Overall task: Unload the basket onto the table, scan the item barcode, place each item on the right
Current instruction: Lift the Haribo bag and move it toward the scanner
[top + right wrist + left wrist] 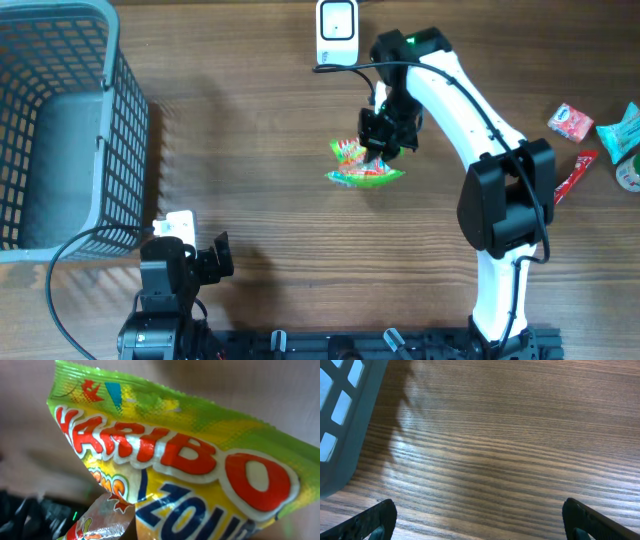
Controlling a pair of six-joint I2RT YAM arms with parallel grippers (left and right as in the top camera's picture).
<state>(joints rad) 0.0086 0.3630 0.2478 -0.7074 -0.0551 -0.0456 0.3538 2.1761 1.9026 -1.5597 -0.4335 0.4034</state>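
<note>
Right gripper (386, 143) pinches a green-and-yellow Haribo bag (190, 455), red letters outlined white, crimped edge, on the near side of the white scanner (337, 30); left gripper (479, 519) spread wide, near left

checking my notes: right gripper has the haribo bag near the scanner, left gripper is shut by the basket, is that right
Not quite. The left gripper is open, not shut: the left wrist view shows its fingers wide apart, by the basket. The rest is correct: the right gripper has the Haribo bag near the scanner.
</note>
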